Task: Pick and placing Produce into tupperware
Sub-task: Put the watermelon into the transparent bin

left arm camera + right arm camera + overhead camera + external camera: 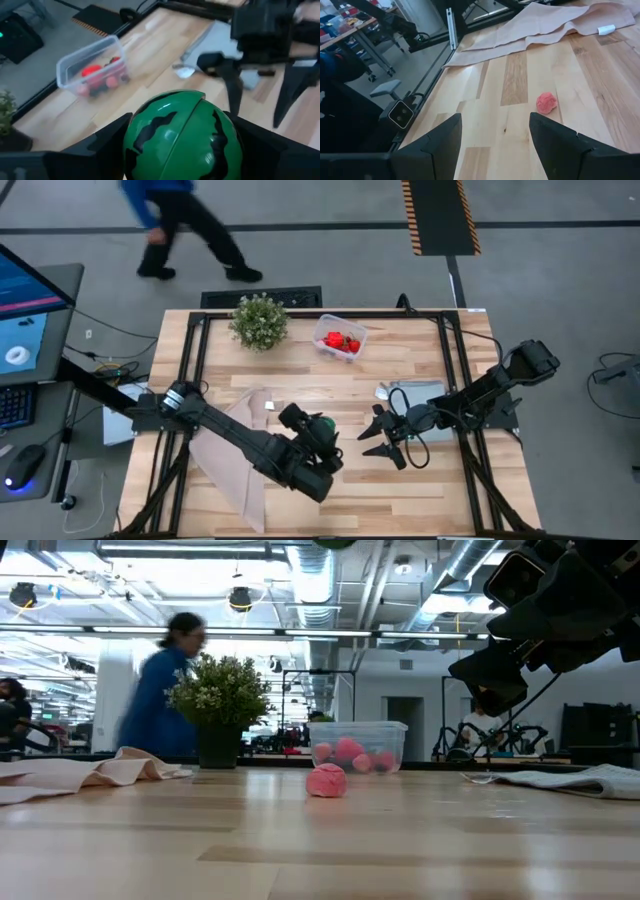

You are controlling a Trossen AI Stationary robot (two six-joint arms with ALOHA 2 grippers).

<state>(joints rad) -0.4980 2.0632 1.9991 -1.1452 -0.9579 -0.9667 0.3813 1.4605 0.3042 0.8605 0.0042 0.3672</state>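
Sitting clamped between the left gripper's (182, 142) two dark fingers, raised over the middle of the table (330, 495): green striped ball (182, 135). Lying loose on the bare wood near the pale cloth (540, 22): one pink piece (546, 102). Resting inside the clear tupperware (340, 338) at the far edge, beside the potted plant (259, 321): several red and pink pieces (341, 340). Hovering just right of the ball, fingers spread and gripping nothing: right gripper (383, 441). Walking past beyond the table: a person in blue (180, 220).

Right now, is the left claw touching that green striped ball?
Touching. The left wrist view shows the green striped ball wedged between both dark fingers of the left claw.
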